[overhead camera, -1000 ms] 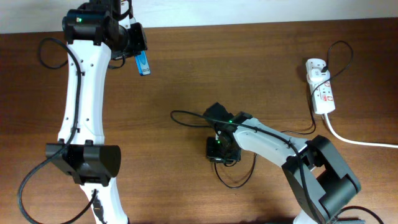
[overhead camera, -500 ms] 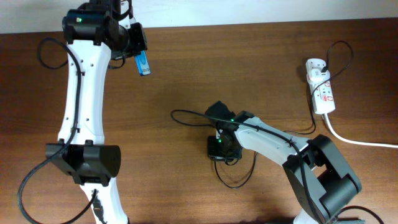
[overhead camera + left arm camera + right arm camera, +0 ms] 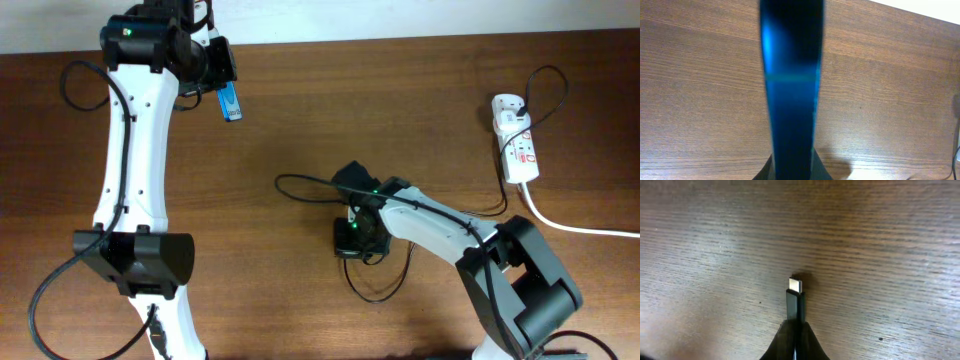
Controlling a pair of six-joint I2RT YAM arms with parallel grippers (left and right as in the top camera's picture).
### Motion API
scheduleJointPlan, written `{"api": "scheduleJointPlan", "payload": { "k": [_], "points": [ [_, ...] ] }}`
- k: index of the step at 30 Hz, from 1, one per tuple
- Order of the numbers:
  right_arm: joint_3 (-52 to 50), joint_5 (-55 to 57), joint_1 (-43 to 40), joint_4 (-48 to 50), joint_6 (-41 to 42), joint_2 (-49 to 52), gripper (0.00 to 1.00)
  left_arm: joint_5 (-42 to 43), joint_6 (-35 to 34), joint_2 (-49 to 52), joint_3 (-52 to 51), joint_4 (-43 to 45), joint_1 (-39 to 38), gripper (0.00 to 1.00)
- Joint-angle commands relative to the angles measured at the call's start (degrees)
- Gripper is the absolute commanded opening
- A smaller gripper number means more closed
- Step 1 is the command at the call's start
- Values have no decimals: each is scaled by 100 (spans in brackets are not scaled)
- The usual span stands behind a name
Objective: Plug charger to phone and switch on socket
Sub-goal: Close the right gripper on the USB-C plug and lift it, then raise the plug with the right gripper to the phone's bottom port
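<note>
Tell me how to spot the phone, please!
Look at the top left of the wooden table in the overhead view. The left gripper holds the phone there. It is the only flat, bright blue thing; everything nearby is black or white.

On 1 wooden table (image 3: 300, 90) there are 1 phone (image 3: 231, 101), 1 thin black cable (image 3: 795, 300), 1 white power strip (image 3: 515, 140) and 2 robot arms, left (image 3: 130, 150) and right (image 3: 430, 225).
</note>
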Motion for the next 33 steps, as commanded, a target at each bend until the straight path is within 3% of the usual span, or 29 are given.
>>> {"api": "scheduleJointPlan", "payload": {
  "k": [1,4,8,13,16,20,25,28,30,33],
  "points": [
    [199,-660,-284,-4,-533,-39,4,79,70,-33,59,125,13,0],
    [581,-1504,-802,-223,-1139,-411,4,1606,251,-33,59,785,13,0],
    [1438,-3126,-1611,-826,-2509,-1606,4,4966,455,-35,59,1827,13,0],
    [1961,-2319,-1644,-835,-2483,-3335,4,6872,457,-33,59,1829,13,0],
    [1961,-2052,-1644,-710,-2258,-3580,4,8054,457,-35,59,2192,-2,0],
    [1961,-2063,-1381,-37,-1751,-3403,4,8203,455,-33,59,2376,-173,0],
    [1961,-138,-289,542,-1113,-3152,4,8196,455,-35,59,2577,-227,0],
    [1965,208,-293,881,-1084,-2975,4,8275,352,-35,59,2570,-227,0],
    [1965,238,-293,1023,-1082,-2879,4,8273,-297,-35,59,2573,-227,0],
    [2127,304,-293,938,-1082,-2885,4,8140,-326,-33,59,2575,-225,0]
  ]
}}
